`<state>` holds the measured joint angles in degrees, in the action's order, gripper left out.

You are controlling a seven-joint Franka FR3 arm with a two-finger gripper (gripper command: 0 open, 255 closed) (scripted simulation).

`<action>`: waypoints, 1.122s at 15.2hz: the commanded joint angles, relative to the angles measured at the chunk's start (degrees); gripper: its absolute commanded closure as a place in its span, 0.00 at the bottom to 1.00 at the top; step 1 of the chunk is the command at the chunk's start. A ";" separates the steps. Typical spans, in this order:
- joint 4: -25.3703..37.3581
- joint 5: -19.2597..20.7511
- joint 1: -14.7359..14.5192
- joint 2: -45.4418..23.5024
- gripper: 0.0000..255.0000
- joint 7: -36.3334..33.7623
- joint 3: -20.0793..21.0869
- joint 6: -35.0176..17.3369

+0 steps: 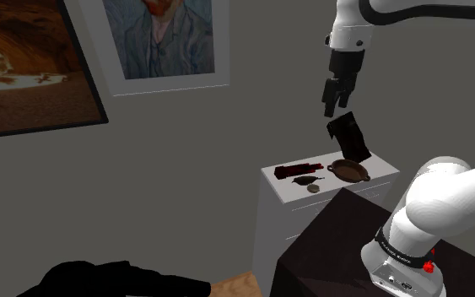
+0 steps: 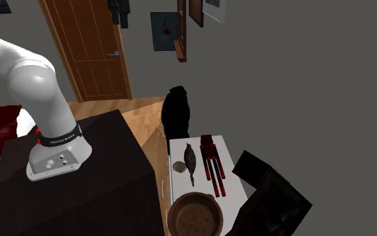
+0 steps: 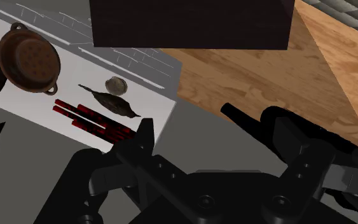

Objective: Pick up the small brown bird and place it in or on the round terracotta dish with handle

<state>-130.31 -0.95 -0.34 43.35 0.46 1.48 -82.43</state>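
Small white desk (image 1: 345, 187) is set against a plain grey wall (image 1: 227, 152). A framed portrait (image 1: 164, 38) and a framed landscape picture (image 1: 24, 67) are hung on that wall towards the shoulder view's left. A wooden plank floor (image 2: 146, 127) and a brown panelled door (image 2: 86, 47) are seen in the second exterior view. A black area (image 1: 100, 278) is drawn at the shoulder view's lower left. The dark box stand (image 1: 328, 245) is placed just beside the desk.

Small brown bird (image 2: 190, 159) is slim and dark brown with a long thin tail. It is laid flat near the desk's middle, between a bundle of red-and-black sticks (image 2: 211, 164) and a small grey round lump (image 2: 179, 165). The round terracotta dish with handles (image 2: 195, 216) is set near the bird but apart from it, at one end. A black angular block (image 2: 270, 194) is stood beside the dish.

All-black two-finger hand (image 1: 334, 105) is hung high above the desk — fingers spread apart.
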 commanded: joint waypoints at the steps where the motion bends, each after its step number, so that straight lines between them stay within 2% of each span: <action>1: 0.00 0.00 0.00 0.00 0.00 0.00 0.00 0.00; 10: -18.15 7.19 -0.14 4.40 0.00 12.98 -6.62 -15.80; 17: -28.15 14.13 1.32 1.47 0.00 22.75 -13.39 -30.91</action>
<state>-157.12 12.10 0.79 45.76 21.76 -10.90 -110.60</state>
